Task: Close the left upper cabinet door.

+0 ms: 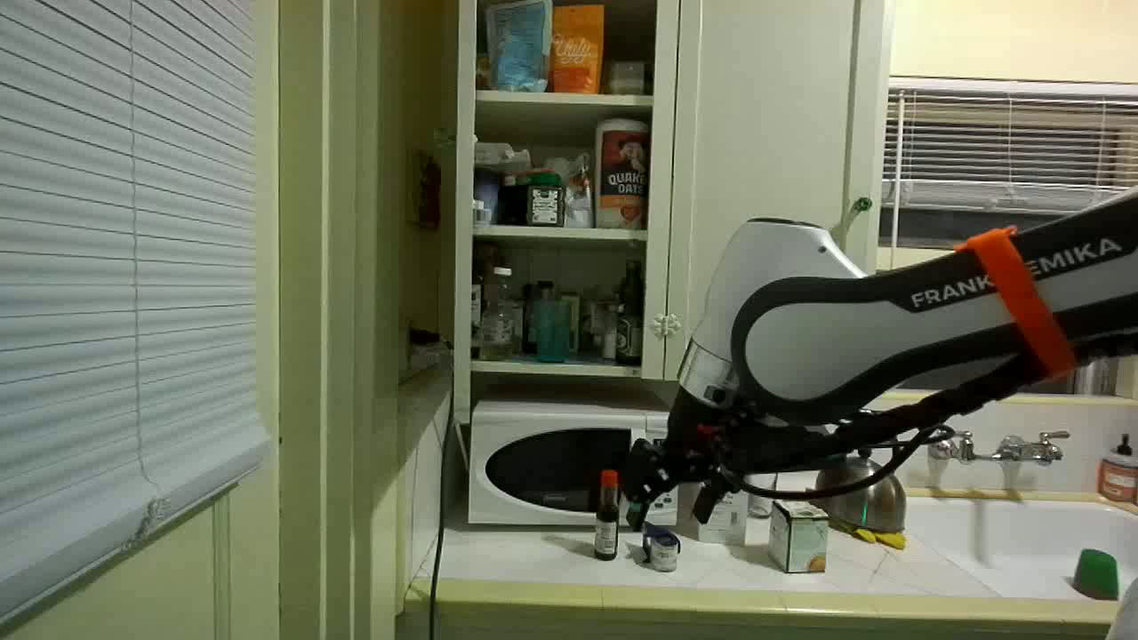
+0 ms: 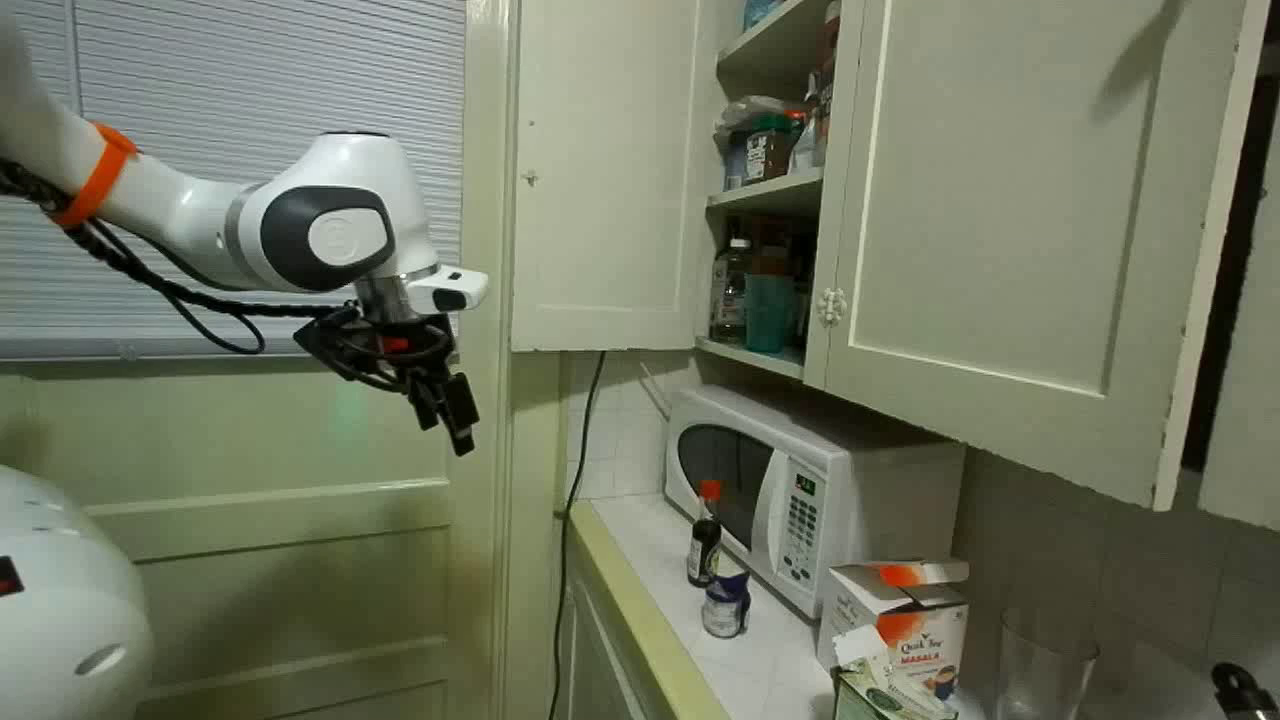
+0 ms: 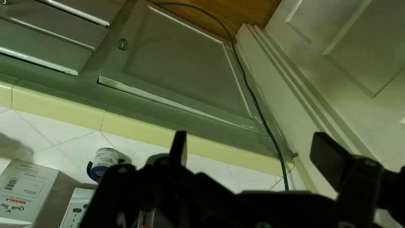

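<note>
In an exterior view I read FRANK and EMIKA along my arm [image 1: 853, 347]; an orange band [image 1: 1022, 307] hides what stands between. An orange pouch [image 1: 578, 53] bears script I take for Ugly, and a canister [image 1: 622, 178] says QUAKE, the word running out at its edge, over OATS. On the bench [image 2: 650, 545], a box [image 2: 930, 640] reads Quik Tea and MASALA; my wrist view shows those words upside down, near a barcode [image 3: 12, 183]. The lit display [image 2: 804, 484] on the microwave [image 2: 890, 500] and the print on the jar [image 3: 107, 157] escape me.
</note>
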You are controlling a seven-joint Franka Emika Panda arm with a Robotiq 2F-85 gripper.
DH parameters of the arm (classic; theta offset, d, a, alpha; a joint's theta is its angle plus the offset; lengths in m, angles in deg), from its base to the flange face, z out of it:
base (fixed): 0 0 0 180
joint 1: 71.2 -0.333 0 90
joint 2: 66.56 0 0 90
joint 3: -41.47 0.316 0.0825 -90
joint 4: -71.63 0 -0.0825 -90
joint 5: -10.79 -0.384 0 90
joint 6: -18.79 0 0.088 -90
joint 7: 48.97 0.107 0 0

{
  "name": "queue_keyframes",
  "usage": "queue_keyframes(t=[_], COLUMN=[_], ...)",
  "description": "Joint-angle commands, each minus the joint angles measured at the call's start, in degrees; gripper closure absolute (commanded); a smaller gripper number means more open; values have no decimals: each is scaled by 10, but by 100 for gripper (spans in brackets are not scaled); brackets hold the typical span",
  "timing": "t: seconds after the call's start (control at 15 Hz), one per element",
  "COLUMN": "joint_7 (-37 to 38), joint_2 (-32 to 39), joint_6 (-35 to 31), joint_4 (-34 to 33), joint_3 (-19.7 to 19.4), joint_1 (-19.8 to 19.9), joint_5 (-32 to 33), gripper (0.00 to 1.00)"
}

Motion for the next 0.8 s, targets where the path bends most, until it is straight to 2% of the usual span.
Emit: queue_keyframes(t=[0.0,0.47,0.6,0.73], joint_7=[6,2,-9,-24], joint_2=[3,13,28,41], joint_6=[1,4,9,2], joint_4=[5,10,-19,-54], joint_3=[-8,-9,8,17], joint_1=[-7,-1,27,39], joint_5=[9,18,75,131], gripper=[0,0,0,0])
